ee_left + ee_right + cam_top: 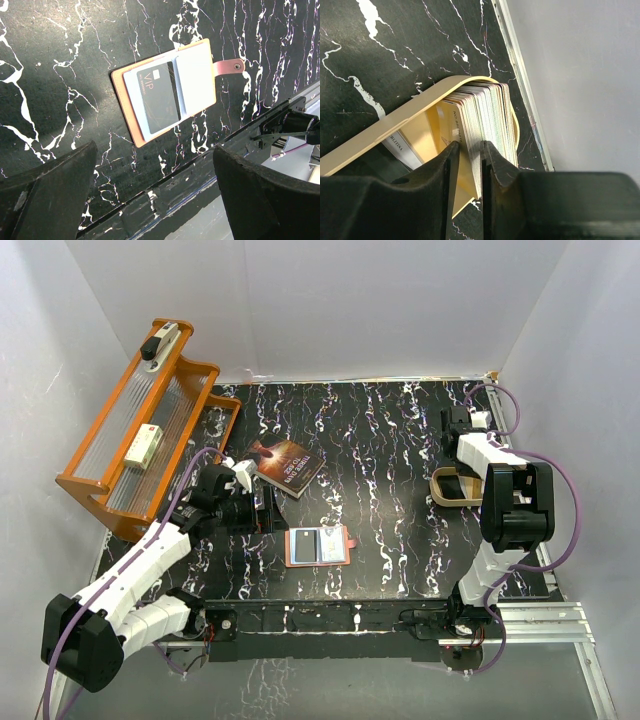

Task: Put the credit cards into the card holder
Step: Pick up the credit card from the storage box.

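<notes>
Inside tin [395,122], credit cards [490,110], right gripper [469,146] straddling

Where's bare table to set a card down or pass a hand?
Free: the wide middle between the card holder and the tin; also the far strip beyond the book. Crowded: left side, where rack, book and left arm bunch; right edge, right arm over the tin.

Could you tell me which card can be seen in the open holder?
The dark VIP card; it lies in a pale sleeve in the holder.
</notes>
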Available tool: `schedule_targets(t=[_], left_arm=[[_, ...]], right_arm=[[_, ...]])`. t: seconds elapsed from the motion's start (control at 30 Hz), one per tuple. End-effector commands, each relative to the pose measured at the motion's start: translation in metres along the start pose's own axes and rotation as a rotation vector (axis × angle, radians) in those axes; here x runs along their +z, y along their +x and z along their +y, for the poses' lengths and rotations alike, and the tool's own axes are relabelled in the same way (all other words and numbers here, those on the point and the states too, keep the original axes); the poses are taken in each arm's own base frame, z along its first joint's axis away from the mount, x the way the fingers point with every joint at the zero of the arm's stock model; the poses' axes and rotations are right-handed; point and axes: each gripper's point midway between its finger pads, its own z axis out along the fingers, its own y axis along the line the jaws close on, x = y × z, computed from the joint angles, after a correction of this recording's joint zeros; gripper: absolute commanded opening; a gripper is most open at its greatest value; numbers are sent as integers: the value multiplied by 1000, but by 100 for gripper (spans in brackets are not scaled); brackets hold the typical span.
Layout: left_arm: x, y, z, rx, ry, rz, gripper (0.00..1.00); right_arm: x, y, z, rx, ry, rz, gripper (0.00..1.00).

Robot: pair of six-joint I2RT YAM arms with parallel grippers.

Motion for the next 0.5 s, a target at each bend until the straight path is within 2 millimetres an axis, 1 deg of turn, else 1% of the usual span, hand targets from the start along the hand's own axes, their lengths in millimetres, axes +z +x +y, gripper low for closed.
schedule_targets(t=[0.0, 0.27, 0.47], left_arm=[[-5, -5, -7, 18, 17, -4, 99], [-5, -5, -6, 16, 14, -3, 99], [-4, -4, -6, 15, 12, -3, 99]], right_arm=[[-7, -27, -13, 61, 25, -63, 20], [-9, -30, -15, 68, 22, -71, 20], [-9, -30, -14, 62, 13, -68, 16]])
